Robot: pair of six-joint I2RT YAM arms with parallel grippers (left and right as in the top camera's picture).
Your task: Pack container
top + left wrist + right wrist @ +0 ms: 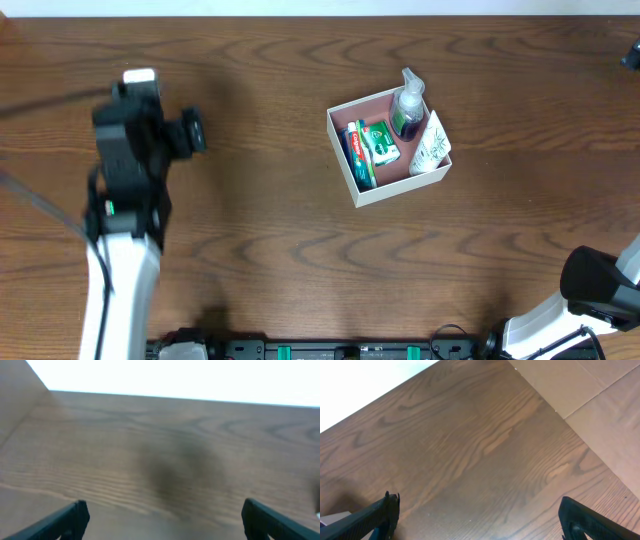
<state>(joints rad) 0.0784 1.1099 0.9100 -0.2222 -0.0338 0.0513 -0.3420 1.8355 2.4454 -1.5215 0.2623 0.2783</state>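
Overhead view: brown wood-grain desk [280, 250]; square shallow open-top box [343, 160] with thin white walls and dusty-pink interior, right of centre and nearer the far edge than the near one, turned at a slant to the desk edges, well apart from both arms. Packed inside: clear pump bottle [408, 110] of purple liquid with a white pump head, upright in the corner nearest the far edge; white tube [433, 146] with green print, just beside the bottle against the wall facing the right edge; green carton [380, 142] and red-and-blue carton [355, 150], side by side along the wall facing the left edge, lettering too small to read. White-and-black left arm [125, 250] rising from the near-left corner toward the far-left corner, left gripper [140, 78] at its tip over bare wood. Left wrist view: left gripper [164, 519] released, dark fingers [70, 517] spread wide, nothing between them, blurred wood and the far edge below. Right wrist view: right gripper [477, 519] likewise released and empty, fingers [382, 515] wide apart over bare wood near a desk corner. Black-and-white right arm [600, 290] at the near-right corner in the overhead view.
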